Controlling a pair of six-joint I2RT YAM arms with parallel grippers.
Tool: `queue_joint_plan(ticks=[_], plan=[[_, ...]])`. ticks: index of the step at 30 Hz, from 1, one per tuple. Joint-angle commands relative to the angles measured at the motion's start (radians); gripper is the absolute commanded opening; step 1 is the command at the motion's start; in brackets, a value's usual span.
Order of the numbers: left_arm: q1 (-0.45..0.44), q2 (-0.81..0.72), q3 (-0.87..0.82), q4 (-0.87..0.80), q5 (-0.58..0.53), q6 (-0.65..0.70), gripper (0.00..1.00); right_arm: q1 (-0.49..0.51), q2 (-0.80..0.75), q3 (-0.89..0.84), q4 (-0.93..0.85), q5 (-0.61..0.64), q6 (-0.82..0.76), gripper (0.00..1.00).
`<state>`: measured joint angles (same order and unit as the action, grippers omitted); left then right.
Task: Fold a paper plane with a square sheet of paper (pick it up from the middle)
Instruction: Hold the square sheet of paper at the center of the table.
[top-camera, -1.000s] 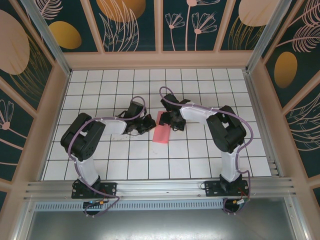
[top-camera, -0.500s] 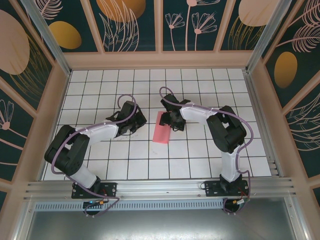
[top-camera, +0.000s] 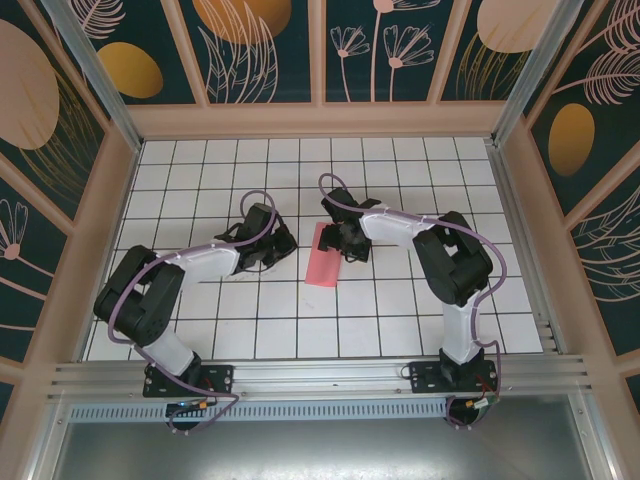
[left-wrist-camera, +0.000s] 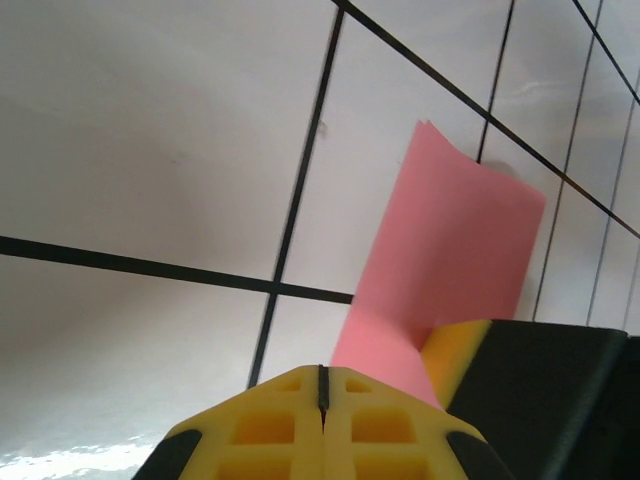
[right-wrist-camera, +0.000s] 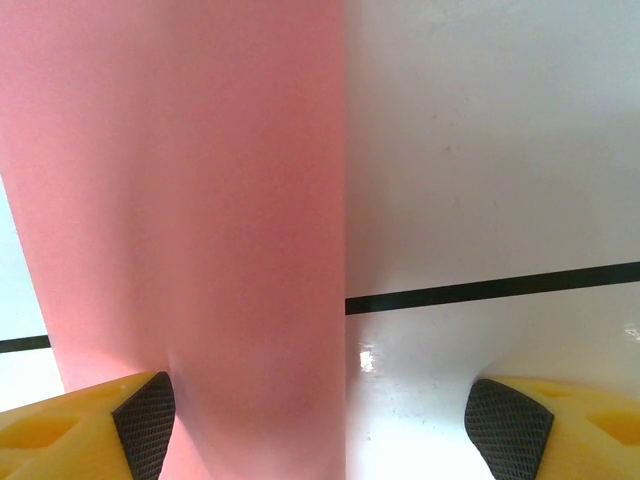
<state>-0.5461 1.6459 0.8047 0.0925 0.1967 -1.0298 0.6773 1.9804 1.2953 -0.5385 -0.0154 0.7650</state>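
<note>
Near edge: my two arm bases are bolted to an aluminium rail (top-camera: 320, 375), the left one on the left.
My left tool (left-wrist-camera: 322, 378): the yellow fingers are pressed together with nothing between them. It sits low over the worktop (top-camera: 400, 310), just left of the sheet and apart from it.
My right tool (right-wrist-camera: 328, 420): the jaws are spread wide and pinch nothing. It reaches onto the sheet's far part from the right side.
Right tool's pads: one dark pad (right-wrist-camera: 145, 425) is at the paper's edge, and I cannot tell whether it touches. The other pad (right-wrist-camera: 508, 428) is over bare white tile, well apart from the paper.
Sheet of paper (top-camera: 323, 257): salmon pink and folded into a narrow strip. It lies on the worktop near the middle, between my two tools.
Long axis: it runs near to far, with the near end leaning slightly toward my left.
Ends: both look blunt from above, so the strip points at no side more than another.
Fold detail: my left wrist camera shows a crease close to my right tool. One part of the paper seems to lift off the tile there. I cannot tell how many layers there are.
Worktop surface: white tiles with thin black grid lines.
Far walls (top-camera: 260, 50): dark teal panels with pale leaf drawings and orange ovals.
</note>
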Motion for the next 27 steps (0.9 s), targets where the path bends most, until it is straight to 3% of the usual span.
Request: queue_joint_plan(ticks=[1, 6, 27], plan=[[-0.001, 0.045, 0.031, 0.073, 0.105, 0.026, 0.00, -0.002, 0.152, -0.080, 0.010, 0.002, 0.001, 0.84], [-0.002, 0.136, 0.081, 0.095, 0.208, 0.035, 0.00, -0.003, 0.153, -0.082, 0.013, 0.000, 0.002, 0.84], [-0.015, 0.245, 0.145, 0.053, 0.236, 0.051, 0.00, -0.002, 0.152, -0.087, 0.018, -0.007, 0.005, 0.84]])
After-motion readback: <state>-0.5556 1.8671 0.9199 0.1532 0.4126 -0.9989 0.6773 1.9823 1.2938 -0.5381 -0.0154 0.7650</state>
